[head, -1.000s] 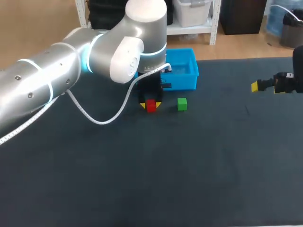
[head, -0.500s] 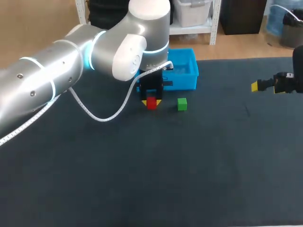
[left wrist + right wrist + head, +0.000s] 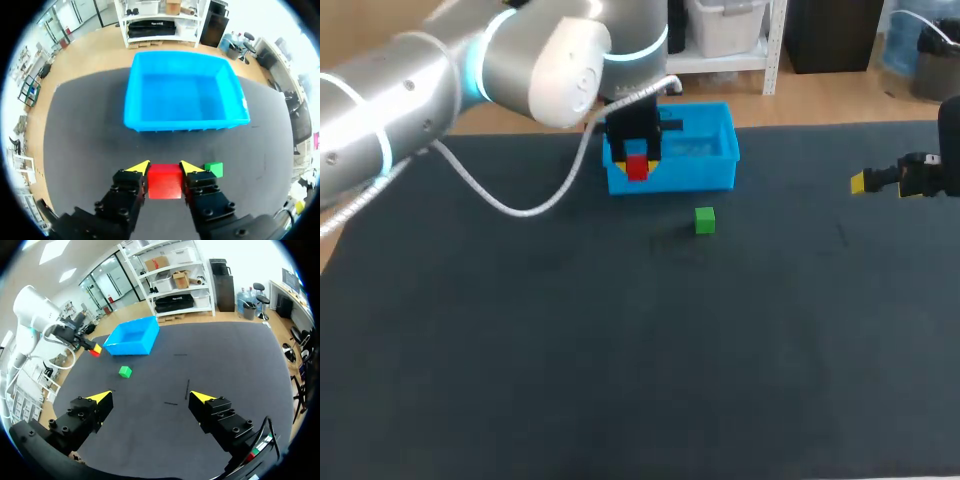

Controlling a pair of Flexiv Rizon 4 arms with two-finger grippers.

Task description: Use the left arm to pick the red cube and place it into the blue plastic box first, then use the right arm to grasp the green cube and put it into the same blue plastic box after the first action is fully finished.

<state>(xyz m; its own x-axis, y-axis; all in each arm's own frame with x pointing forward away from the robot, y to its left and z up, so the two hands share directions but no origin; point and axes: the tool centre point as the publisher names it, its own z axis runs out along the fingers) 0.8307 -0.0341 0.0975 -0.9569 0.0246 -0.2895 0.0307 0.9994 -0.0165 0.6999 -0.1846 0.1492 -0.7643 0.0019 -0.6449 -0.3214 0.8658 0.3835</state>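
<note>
Red cube (image 3: pixel 637 167) (image 3: pixel 164 181): pinched between the two yellow tips of the left gripper; held off the desk, just short of the blue plastic box's front wall, not inside it.
Left gripper (image 3: pixel 638 172) (image 3: pixel 164 167): pointing down; a finger presses each opposite side of the red cube.
Blue plastic box (image 3: pixel 720 175) (image 3: pixel 185 122) (image 3: pixel 131 337): rectangular, open-topped, at the far side of the desk; the left wrist view shows only bare blue floor inside.
Green cube (image 3: pixel 705 220) (image 3: pixel 214 169) (image 3: pixel 125 371): resting on the desk, near the box's front wall, apart from both grippers.
Left arm (image 3: pixel 440 80): enters from the left and reaches to the box; a white cable (image 3: pixel 520 205) hangs from it in a loop.
Right gripper (image 3: pixel 865 182) (image 3: pixel 150 397): fingers spread wide with nothing between them; held at the right side of the desk, well apart from both the green cube and the box.
Desk (image 3: pixel 620 350): covered in a dark mat.
</note>
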